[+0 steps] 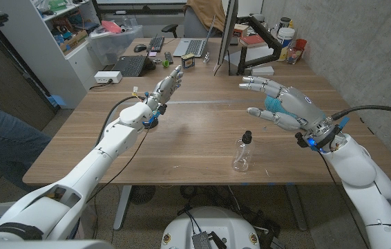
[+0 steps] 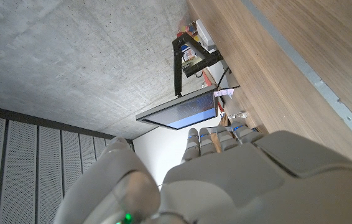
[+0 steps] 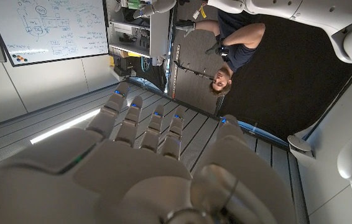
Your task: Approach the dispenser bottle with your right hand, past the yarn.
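A clear dispenser bottle (image 1: 242,153) with a black pump stands upright near the table's front edge, right of the middle. My right hand (image 1: 283,106) hovers behind it and to its right, fingers spread toward picture left and holding nothing. A bit of blue yarn (image 1: 272,104) shows between its fingers and thumb; whether they touch is unclear. The bottle stands apart from the hand, nearer to me. In the right wrist view the right hand (image 3: 145,155) points its fingers up at the room. My left hand (image 1: 166,87) is held over the far left-middle of the table, fingers straight; its palm (image 2: 238,180) shows in the left wrist view.
A monitor on a black arm (image 1: 226,34), laptops (image 1: 132,64), a keyboard and small items line the table's far edge. Books and jars (image 1: 287,38) sit at the far right corner. A person's leg (image 1: 2,142) is at the left edge. The wooden table (image 1: 195,131) is bare between the hands.
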`<state>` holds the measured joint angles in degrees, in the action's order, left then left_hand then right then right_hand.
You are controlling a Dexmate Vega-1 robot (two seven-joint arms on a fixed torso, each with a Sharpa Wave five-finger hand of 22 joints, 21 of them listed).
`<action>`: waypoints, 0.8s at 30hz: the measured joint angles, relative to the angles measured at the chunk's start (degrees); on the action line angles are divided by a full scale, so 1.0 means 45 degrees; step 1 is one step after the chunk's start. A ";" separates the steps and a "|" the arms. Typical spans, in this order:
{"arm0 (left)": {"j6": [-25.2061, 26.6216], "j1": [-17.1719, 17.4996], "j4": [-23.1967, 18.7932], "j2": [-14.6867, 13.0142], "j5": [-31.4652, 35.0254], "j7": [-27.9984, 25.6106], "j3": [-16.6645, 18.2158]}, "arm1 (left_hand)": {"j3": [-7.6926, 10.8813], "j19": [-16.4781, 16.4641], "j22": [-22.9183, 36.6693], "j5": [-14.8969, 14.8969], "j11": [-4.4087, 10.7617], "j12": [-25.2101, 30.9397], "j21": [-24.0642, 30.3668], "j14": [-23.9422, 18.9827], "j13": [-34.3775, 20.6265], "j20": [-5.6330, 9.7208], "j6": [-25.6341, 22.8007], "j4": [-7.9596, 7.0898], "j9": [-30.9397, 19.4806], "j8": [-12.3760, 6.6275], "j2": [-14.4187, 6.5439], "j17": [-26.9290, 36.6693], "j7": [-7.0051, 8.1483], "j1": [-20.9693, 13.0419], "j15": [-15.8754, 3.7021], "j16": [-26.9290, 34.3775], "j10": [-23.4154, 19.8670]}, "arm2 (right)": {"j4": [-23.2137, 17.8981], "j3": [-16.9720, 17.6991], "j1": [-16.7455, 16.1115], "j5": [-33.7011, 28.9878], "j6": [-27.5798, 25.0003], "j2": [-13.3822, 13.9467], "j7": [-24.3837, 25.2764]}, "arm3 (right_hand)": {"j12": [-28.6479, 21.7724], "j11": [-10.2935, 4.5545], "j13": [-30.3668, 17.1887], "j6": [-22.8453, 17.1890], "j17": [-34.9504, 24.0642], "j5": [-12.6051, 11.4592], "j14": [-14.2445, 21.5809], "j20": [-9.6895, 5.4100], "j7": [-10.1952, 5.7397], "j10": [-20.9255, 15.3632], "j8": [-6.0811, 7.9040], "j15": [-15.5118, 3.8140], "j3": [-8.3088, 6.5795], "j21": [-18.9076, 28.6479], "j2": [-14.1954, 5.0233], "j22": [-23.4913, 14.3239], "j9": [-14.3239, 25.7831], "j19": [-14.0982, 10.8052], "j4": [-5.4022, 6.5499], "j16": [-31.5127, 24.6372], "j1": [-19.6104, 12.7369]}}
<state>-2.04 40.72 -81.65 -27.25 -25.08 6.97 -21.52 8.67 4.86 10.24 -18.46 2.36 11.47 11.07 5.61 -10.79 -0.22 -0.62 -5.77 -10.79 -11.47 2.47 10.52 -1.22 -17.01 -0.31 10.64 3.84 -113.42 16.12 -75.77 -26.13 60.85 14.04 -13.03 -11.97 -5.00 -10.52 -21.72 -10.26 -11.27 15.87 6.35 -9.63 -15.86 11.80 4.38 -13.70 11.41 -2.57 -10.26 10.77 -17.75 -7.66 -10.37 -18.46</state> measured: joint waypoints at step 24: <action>-0.0020 -0.0077 0.0201 -0.0035 -0.0076 0.0254 -0.0005 | -0.0051 -0.0001 0.0000 0.0000 0.0000 0.0000 0.0000 0.0000 0.0000 0.0001 0.0000 -0.0052 0.0000 0.0000 0.0001 0.0000 0.0000 0.0000 0.0000 0.0000 0.0000 | -0.1042 0.0305 -0.0492 -0.2386 -0.0417 -0.0296 0.0689 | 0.0000 -0.0068 0.0000 -0.0048 0.0001 0.0000 -0.0040 0.0000 -0.0048 -0.0071 0.0000 -0.0051 -0.0039 0.0000 -0.0118 0.0000 0.0000 -0.0001 -0.0038 0.0000 -0.0117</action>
<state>-2.13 40.37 -80.75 -27.41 -25.42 8.11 -21.54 8.44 4.86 10.24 -18.46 2.36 11.47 11.07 5.61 -10.79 -0.22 -0.62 -6.00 -10.79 -11.47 2.47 10.52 -1.22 -17.01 -0.31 10.64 3.84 -118.11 17.50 -77.98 -36.87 58.97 12.71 -9.92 -11.97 -5.31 -10.52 -21.93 -10.26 -11.27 15.69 6.35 -9.85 -16.18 11.80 4.15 -13.87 11.41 -3.10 -10.26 10.78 -17.76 -7.83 -10.37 -18.98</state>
